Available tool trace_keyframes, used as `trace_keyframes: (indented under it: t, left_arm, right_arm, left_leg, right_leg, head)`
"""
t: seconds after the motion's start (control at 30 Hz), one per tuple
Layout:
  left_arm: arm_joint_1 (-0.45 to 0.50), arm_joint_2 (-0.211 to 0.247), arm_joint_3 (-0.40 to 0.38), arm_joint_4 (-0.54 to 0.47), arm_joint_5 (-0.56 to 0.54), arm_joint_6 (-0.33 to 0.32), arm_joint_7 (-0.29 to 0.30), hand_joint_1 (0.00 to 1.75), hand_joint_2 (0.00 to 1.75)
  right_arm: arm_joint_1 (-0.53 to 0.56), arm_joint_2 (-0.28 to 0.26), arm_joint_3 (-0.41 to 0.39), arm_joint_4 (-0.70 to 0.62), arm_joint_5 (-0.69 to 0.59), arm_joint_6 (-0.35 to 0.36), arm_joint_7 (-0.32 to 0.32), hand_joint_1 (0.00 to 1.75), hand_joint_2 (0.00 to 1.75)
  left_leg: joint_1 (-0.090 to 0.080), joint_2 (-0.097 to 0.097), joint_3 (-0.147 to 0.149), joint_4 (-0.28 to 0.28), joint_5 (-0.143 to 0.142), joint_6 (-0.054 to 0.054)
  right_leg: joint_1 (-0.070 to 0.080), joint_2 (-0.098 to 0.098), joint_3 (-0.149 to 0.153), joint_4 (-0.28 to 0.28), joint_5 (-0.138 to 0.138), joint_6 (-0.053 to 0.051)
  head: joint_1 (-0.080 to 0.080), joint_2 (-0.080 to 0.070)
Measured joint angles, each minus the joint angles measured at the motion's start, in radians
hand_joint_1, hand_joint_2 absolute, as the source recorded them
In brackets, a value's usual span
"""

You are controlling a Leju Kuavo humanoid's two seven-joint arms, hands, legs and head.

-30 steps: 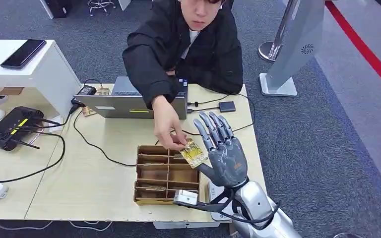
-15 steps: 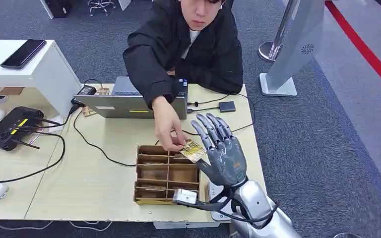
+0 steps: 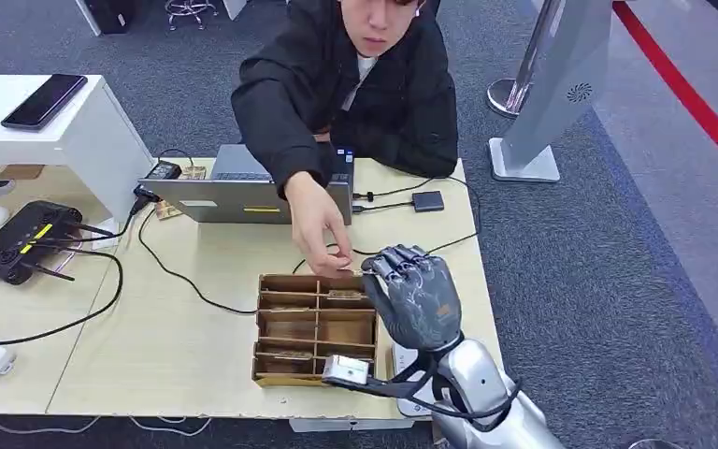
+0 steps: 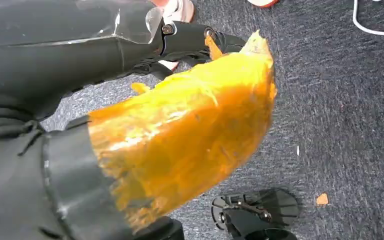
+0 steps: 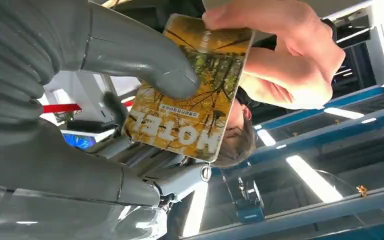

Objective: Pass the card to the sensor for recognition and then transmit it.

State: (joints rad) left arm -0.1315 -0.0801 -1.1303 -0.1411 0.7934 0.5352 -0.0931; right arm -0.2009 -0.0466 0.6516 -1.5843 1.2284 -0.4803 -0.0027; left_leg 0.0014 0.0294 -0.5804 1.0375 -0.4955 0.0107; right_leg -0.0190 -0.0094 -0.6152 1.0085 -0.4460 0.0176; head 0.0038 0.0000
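Right hand (image 3: 418,301) fingers curled, thumb (image 5: 145,70) pressing hotel card (image 5: 190,95) face against fingers behind: card held. Person's hand (image 5: 285,55) pinches card's far short edge, long axis running from robot palm toward person. Handover above compartment tray (image 3: 285,327). Left hand (image 4: 180,135) hangs over carpet, grip state unclear.

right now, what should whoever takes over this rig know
Right hand: fingers curled around the hotel card, thumb pressing on its face. The person's hand also pinches the card's far edge, so the handover is not finished.
Left hand: hangs low over the carpet, away from the table; its state cannot be told.
Done: card is reaching the right hand, above the compartment box.
Left: person lets go, card goes to the sensor, then gets passed on.
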Motion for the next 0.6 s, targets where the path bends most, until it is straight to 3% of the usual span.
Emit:
trace_keyframes:
  t: [0.6]
  left_arm:
    - [0.000,0.000,-0.002,0.000,0.016,0.002,-0.003,0.00,0.00]
  right_arm:
    - [0.004,0.011,0.003,-0.006,-0.039,-0.012,-0.030,1.75,1.75]
  left_leg:
    - [0.000,0.000,0.000,0.000,0.000,0.000]
  right_leg:
    - [0.000,0.000,0.000,0.000,0.000,0.000]
  head:
    - [0.000,0.000]
